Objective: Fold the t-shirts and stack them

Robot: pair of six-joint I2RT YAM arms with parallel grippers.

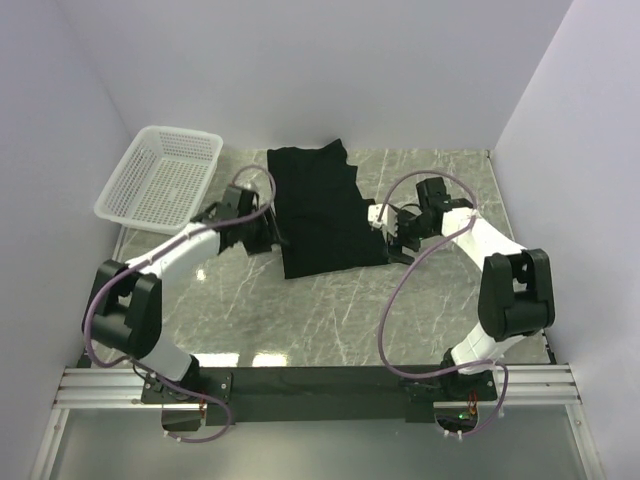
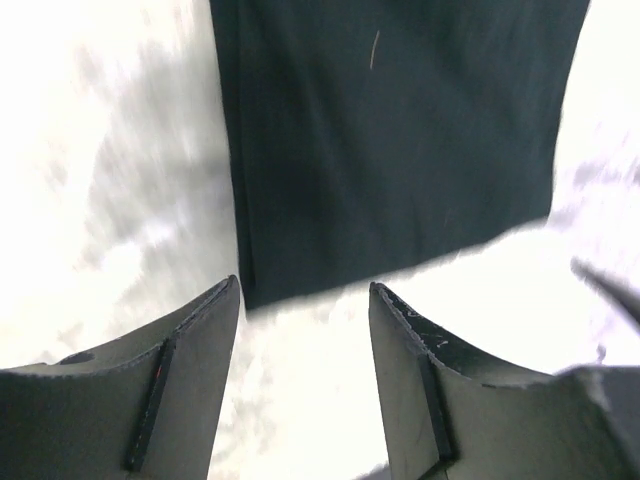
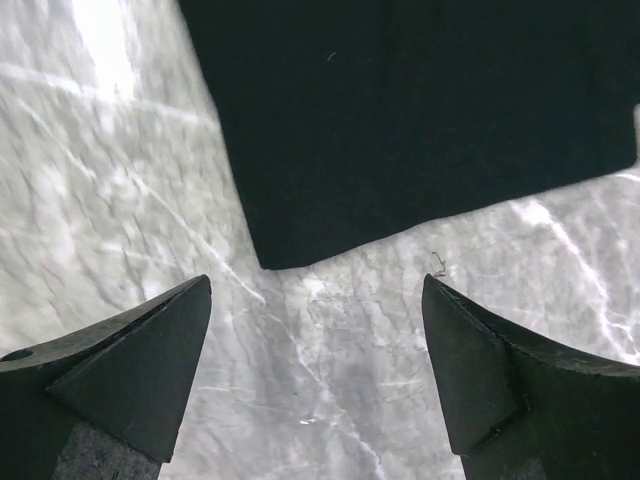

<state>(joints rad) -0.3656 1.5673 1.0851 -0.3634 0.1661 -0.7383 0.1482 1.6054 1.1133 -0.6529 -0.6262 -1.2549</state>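
- A white plastic mesh basket (image 1: 160, 180) is being kept open side up at the far left of the table, beside the left wall.
- The grey marble-patterned tabletop (image 1: 330, 310) is being enclosed on three sides by plain white walls (image 1: 400, 70).
- An aluminium rail (image 1: 100, 385) is being shown along the near edge.

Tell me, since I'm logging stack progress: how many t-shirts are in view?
1. The black t-shirt lies flat at the middle of the table, right of the white basket. Another could be hidden beneath it.
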